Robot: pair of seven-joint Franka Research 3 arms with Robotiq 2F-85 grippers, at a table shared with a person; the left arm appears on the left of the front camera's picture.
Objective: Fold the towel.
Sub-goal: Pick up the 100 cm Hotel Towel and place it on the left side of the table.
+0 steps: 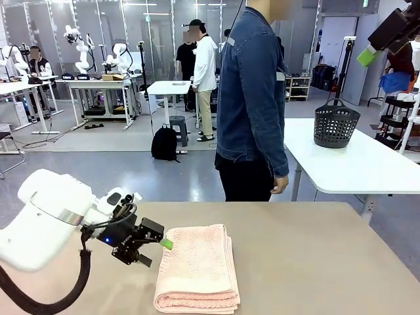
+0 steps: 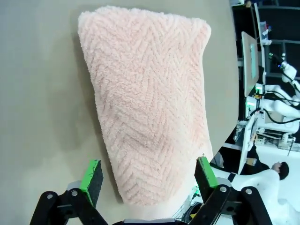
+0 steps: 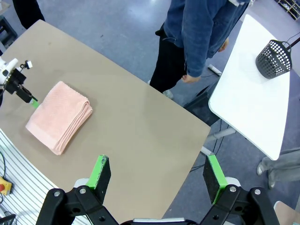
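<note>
The pale pink towel [image 1: 197, 266] lies folded into a thick stack on the tan table [image 1: 315, 262], near the front edge. My left gripper [image 1: 155, 252] hovers open at the towel's left edge, with one green pad touching or nearly touching it. In the left wrist view the towel [image 2: 150, 112] stretches away below the open left gripper [image 2: 149, 176], with nothing held. My right gripper [image 1: 371, 56] is raised high at the upper right. Its wrist view looks down past the open right gripper [image 3: 157, 173] at the towel [image 3: 58, 117] far below.
A person in a denim jacket [image 1: 252, 98] stands at the table's far edge, arms hanging down. A dark basket [image 1: 336, 123] sits on a white table [image 1: 367, 164] behind and to the right. The tan surface right of the towel is bare.
</note>
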